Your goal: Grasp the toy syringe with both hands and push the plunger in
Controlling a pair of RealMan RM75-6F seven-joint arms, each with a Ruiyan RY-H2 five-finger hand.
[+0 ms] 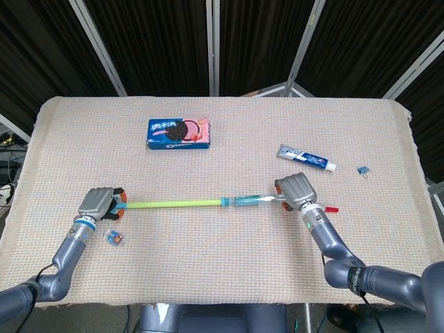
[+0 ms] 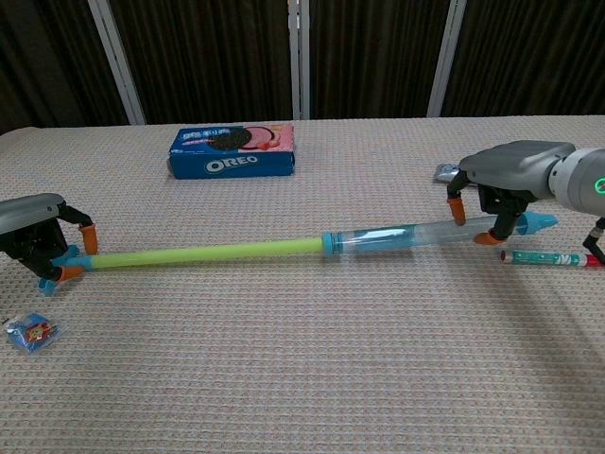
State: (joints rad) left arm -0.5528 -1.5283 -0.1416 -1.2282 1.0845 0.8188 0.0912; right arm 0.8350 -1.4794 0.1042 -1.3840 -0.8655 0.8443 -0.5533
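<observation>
1. Lime-green plunger rod (image 2: 203, 253) is mostly sticking out of the clear barrel (image 2: 406, 236), so we'd say the toy syringe (image 1: 208, 202) is gripped but the push has barely started, if at all.
2. It lies across the middle of the table (image 1: 222, 263), running left to right.
3. Our left robot hand (image 2: 36, 244) has its fingers curled round the blue plunger handle (image 2: 57, 270).
4. Our right robot hand (image 2: 501, 194) holds the barrel near its nozzle end.
5. What's left: drive that rod all the way in. We reckon the right side just needs to brace.
</observation>
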